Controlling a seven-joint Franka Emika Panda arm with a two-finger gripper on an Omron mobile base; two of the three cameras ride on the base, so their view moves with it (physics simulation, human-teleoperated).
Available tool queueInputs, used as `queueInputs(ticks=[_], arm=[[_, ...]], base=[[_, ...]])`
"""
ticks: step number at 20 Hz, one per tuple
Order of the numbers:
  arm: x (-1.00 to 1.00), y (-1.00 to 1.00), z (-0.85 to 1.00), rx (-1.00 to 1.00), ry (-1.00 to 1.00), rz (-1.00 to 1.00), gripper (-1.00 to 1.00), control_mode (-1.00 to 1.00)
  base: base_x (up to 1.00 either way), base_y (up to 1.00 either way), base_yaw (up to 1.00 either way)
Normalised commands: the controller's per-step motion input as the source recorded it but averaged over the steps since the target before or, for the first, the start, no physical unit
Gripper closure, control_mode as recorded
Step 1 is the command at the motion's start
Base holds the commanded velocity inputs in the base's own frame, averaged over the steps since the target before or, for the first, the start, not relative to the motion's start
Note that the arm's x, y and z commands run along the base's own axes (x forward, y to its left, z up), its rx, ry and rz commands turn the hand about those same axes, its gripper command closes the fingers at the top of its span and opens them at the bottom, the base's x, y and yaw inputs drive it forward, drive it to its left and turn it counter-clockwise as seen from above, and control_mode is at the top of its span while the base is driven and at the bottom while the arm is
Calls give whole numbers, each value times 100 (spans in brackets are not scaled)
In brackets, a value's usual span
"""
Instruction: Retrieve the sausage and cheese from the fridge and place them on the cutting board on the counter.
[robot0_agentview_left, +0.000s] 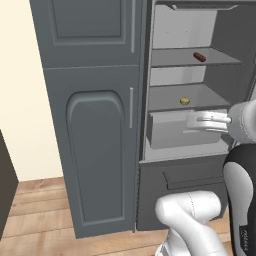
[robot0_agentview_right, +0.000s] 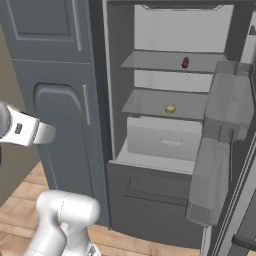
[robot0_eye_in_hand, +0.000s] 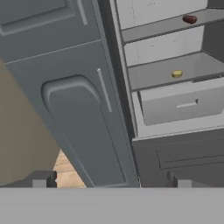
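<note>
The fridge (robot0_agentview_left: 150, 150) stands open, showing pale shelves. The reddish-brown sausage (robot0_agentview_left: 199, 56) (robot0_agentview_right: 185, 62) (robot0_eye_in_hand: 189, 19) lies on the upper shelf. On the shelf below sits the small yellow cheese (robot0_agentview_left: 184, 101) (robot0_agentview_right: 170, 108) (robot0_eye_in_hand: 176, 74). My gripper (robot0_eye_in_hand: 111, 183) is open and holds nothing; it hangs in front of the fridge, well short of both shelves, and faces the seam between the cabinet and the fridge. In the base views the hand (robot0_agentview_left: 207, 121) (robot0_agentview_right: 30, 131) is level with the drawer. The cutting board and the counter are out of view.
A tall grey panelled cabinet (robot0_agentview_left: 95, 125) (robot0_eye_in_hand: 78, 113) with slim handles stands directly left of the fridge. A closed drawer (robot0_agentview_left: 175, 131) (robot0_eye_in_hand: 183, 103) sits under the cheese shelf. The open fridge door with its bins (robot0_agentview_right: 225, 125) stands at the right. Wooden floor (robot0_agentview_left: 40, 210) lies below.
</note>
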Motion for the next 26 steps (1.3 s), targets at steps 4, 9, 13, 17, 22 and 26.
queueInputs(ticks=[4,9,13,17,22,26], arm=[[0,0,7,0,10,0,-100,-100],[0,0,5,-1,27,0,-100,-100],[7,0,0,-5,17,0,-100,-100],[8,0,0,-4,-1,0,-100,-100],[46,0,-1,-1,3,0,-100,-100],[38,0,-9,-2,1,0,-100,-100]], base=[[0,0,0],[0,0,0],[0,0,0],[0,0,0],[0,0,0],[0,0,0]])
